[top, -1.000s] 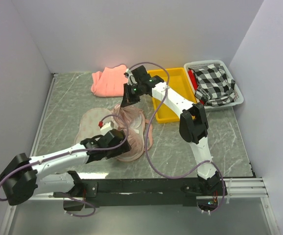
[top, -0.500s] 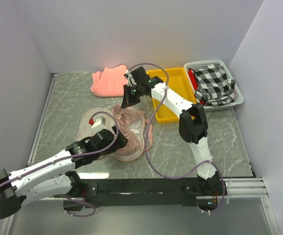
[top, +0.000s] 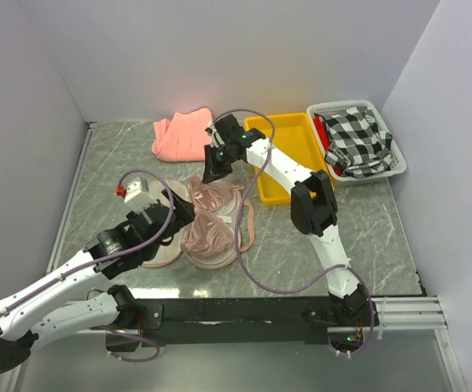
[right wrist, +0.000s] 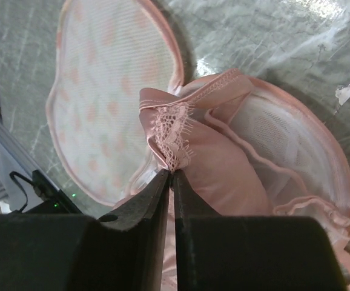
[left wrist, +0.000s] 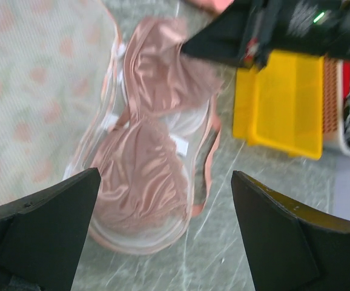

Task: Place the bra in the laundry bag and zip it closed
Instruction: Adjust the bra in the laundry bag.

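Drawn back, the left end effector [left wrist: 165, 177] gapes wide; the right end effector [right wrist: 172, 173] meets the bra [right wrist: 220, 163] with near-closed tips, grip indiscernible.

Left end effector [left wrist: 165, 176] wide; right [right wrist: 171, 174] pinched

One bra [top: 210, 229], one laundry bag [left wrist: 36, 91], one folded salmon-pink cloth [top: 180, 136], one yellow tray [top: 297, 139], one white basket [top: 338, 105] holding one checked cloth [top: 357, 140], and two robot arms, the left arm [top: 64, 282] and the right arm [top: 280, 167], all on one grey worktop [top: 367, 229].
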Action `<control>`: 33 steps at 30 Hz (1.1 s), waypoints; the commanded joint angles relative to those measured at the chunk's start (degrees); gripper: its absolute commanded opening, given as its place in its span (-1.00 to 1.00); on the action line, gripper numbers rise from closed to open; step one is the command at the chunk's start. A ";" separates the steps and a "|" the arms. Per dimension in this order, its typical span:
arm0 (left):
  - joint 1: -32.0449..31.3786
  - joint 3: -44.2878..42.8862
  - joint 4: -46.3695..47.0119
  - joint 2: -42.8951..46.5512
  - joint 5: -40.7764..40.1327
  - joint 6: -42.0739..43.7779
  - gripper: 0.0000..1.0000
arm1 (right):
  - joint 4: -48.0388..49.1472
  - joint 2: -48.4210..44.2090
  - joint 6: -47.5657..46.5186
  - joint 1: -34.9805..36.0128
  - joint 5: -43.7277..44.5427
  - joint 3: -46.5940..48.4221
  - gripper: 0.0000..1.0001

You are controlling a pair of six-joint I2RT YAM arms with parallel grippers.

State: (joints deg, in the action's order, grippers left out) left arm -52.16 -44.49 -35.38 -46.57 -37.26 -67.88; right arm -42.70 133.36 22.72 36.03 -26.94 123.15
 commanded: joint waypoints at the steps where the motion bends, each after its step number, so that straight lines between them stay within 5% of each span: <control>1: 0.74 -4.11 -4.43 1.30 -6.34 2.13 0.93 | -0.98 2.51 -0.31 -0.17 0.57 5.15 -0.60; 4: 1.01 -4.29 -5.14 2.35 -6.25 1.87 0.94 | -2.13 3.57 -0.31 -1.22 0.75 6.66 0.12; 14: 2.06 -1.83 -3.03 1.75 -4.67 2.93 0.94 | -0.98 -4.50 -2.86 -3.51 11.37 3.68 0.38; 23: 4.34 1.07 2.06 -2.47 -0.45 4.95 0.93 | -2.04 -15.22 -2.77 -3.69 15.00 -6.33 0.40; 33: 5.14 13.98 11.28 1.39 10.35 3.28 0.94 | 17.28 -37.89 4.51 -2.02 -2.74 -52.73 0.17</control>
State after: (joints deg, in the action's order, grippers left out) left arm -47.35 -33.89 -30.15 -47.72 -32.49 -64.18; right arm -33.58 101.45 23.16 32.75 -19.77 80.82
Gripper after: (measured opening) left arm 0.969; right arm 0.609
